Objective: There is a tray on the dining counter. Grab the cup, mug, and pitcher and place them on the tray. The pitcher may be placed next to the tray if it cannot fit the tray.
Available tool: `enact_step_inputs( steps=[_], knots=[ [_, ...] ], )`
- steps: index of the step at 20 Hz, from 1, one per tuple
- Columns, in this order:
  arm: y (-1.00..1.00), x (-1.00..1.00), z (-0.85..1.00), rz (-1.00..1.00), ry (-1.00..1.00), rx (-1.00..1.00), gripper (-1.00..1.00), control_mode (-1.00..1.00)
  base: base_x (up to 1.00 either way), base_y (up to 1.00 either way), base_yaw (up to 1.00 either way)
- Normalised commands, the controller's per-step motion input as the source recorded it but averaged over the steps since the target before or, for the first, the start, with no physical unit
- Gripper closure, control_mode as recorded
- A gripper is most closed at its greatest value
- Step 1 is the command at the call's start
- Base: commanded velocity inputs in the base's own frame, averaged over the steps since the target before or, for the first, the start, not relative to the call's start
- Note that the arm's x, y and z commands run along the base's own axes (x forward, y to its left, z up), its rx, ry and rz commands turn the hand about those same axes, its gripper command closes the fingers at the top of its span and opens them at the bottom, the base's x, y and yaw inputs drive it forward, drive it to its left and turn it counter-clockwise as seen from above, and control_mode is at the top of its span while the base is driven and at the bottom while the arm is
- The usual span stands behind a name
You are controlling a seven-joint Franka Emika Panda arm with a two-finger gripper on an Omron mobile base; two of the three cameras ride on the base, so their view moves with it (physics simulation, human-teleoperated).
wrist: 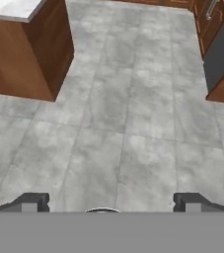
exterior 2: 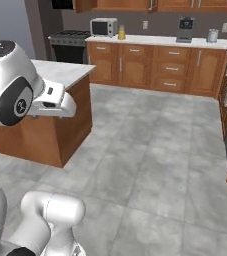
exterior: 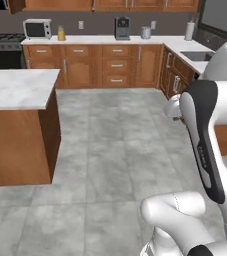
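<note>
Wide-open end effector [wrist: 111, 202] holds nothing, aimed down at bare grey floor [wrist: 133, 123]; marble-topped counter [wrist: 19, 44] sits ahead-left, probably because the robot is mid-transit.

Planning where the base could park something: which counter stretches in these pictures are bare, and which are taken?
Bare: the marble top of the brown-panelled dining counter, as far as shown. Crowded: the back counter, with microwave, yellow bottle, coffee machine, canister and paper roll; the sink takes its corner.

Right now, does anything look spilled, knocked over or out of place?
Nothing stands out. The floor is clean, the counter by the arm shows no spill, and the gripper hangs open over bare tiles, holding nothing.
</note>
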Motion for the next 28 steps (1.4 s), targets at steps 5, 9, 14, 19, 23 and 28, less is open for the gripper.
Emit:
enact_step_inputs(
  steps=[5,9,14,19,23,28],
  knots=[
    [0.00,0.00,0.00,0.00,0.00,0.00,-1.00,1.00,1.00,-0.36,-0.12],
    [0.00,0.00,0.00,0.00,0.00,0.00,-1.00,1.00,1.00,-0.23,-0.09],
    [0.00,0.00,0.00,0.00,0.00,0.00,-1.00,1.00,1.00,-0.19,-0.05],
    [0.00,0.00,0.00,0.00,0.00,0.00,-1.00,1.00,1.00,-0.15,-0.05],
    [0.00,0.00,0.00,0.00,0.00,0.00,-1.00,1.00,1.00,-0.15,-0.05],
    [0.00,0.00,0.00,0.00,0.00,0.00,-1.00,1.00,1.00,-0.10,-0.06]
  ],
)
